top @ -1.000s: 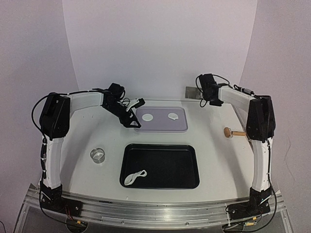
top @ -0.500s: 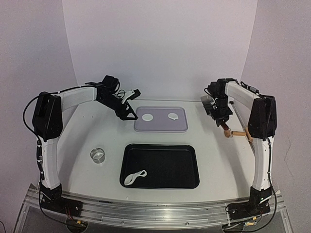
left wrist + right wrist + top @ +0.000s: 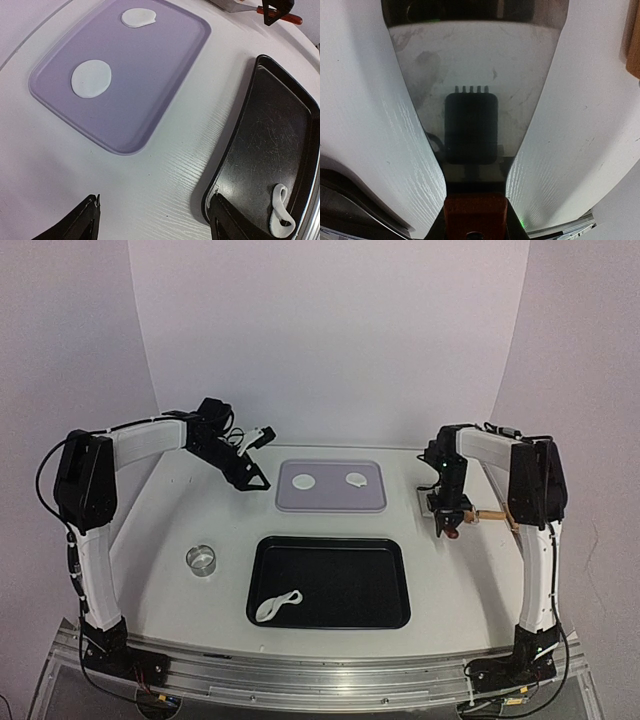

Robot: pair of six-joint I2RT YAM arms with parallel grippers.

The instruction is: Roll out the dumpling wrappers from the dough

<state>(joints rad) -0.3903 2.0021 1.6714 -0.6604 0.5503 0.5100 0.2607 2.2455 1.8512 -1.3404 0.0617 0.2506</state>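
Note:
Two dumpling wrappers, thin round white discs (image 3: 303, 480) (image 3: 356, 478), lie on the purple tray (image 3: 330, 502). The left wrist view shows them too (image 3: 91, 78) (image 3: 139, 17). The dough, a ragged looped white strip (image 3: 277, 606) (image 3: 280, 212), lies in the black tray (image 3: 330, 620) at its near left corner. My left gripper (image 3: 252, 476) (image 3: 155, 222) is open and empty, raised over the table left of the purple tray. My right gripper (image 3: 447, 522) (image 3: 475, 227) is shut on the red-brown handle (image 3: 475, 212) of a metal scraper (image 3: 475, 65), whose blade is down at the table right of the purple tray.
A wooden rolling pin (image 3: 490, 514) lies on the table just right of my right gripper; its end shows in the right wrist view (image 3: 632, 45). A small clear ring cutter (image 3: 201, 560) stands left of the black tray (image 3: 280, 130). White walls close the back and sides.

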